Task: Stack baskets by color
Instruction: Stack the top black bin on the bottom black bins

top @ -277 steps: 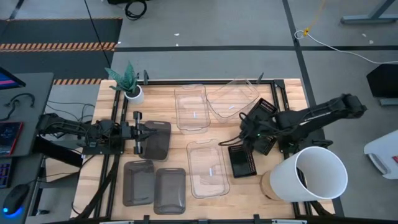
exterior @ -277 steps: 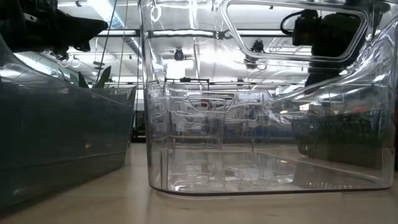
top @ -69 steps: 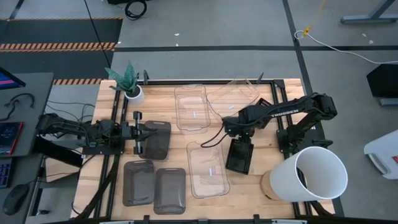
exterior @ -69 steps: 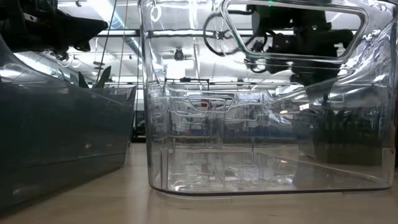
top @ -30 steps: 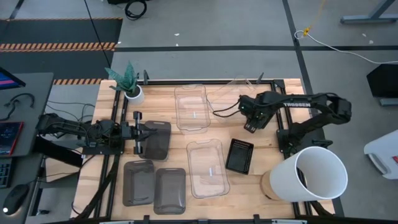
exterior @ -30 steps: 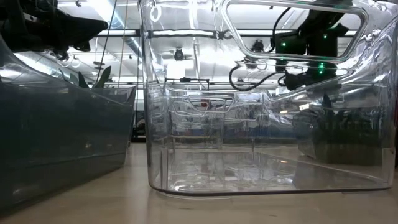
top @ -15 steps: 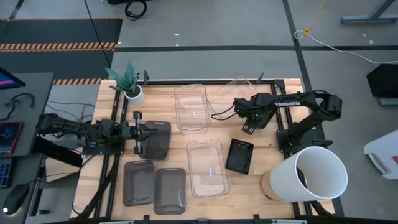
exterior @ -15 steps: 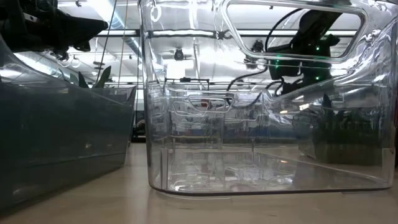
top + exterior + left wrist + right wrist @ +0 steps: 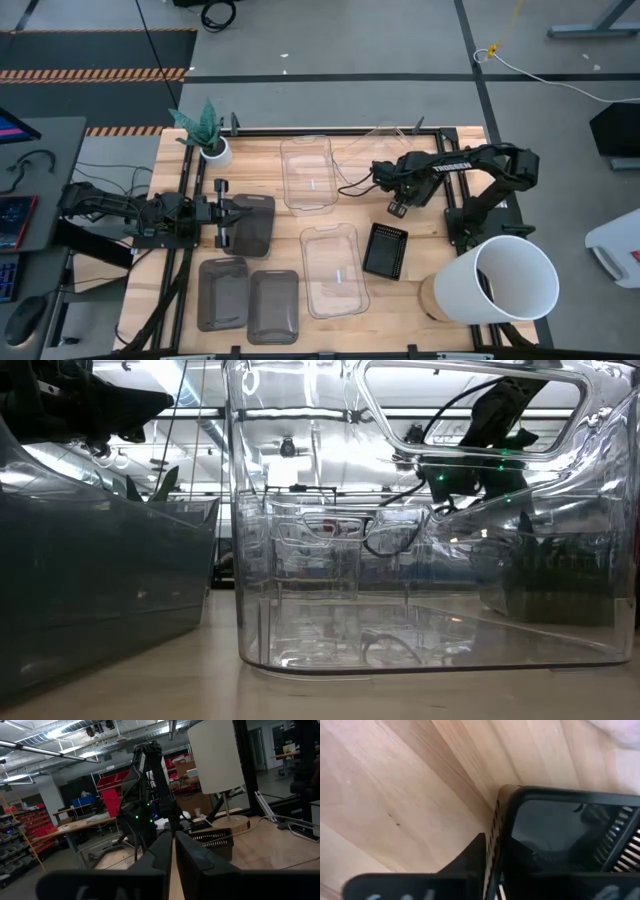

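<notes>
**Right gripper pinches a black basket wall; most sorting still open**

Right gripper [image 9: 397, 208] sits over the right-centre of the table [image 9: 460, 150], and its wrist camera shows the two dark fingers [image 9: 472, 855] closed to either side of the perforated wall of a small black basket [image 9: 560, 827], one inside and one outside. In the high view only a small dark shape shows at the fingertips, so whether that basket rests on the wood or hangs lifted I cannot tell.

Judging by how things lie, the task looks partly done. That same black basket [image 9: 385, 250] is just below the gripper. Clear baskets stay spread out: one upright at the table's far middle [image 9: 307, 172], one tilted beside it [image 9: 372, 152], one nearer the front [image 9: 333, 268]. Two smoky grey baskets [image 9: 248, 302] lie side by side at the front left, unstacked.

Reaching in from its base at the right edge, the right arm stretches leftward with the wrist bent down. Left gripper [image 9: 232, 220] waits at the left side, fingers [image 9: 159, 851] nearly together, over a third grey basket [image 9: 255, 228]; whether it grips that rim is unclear.
</notes>
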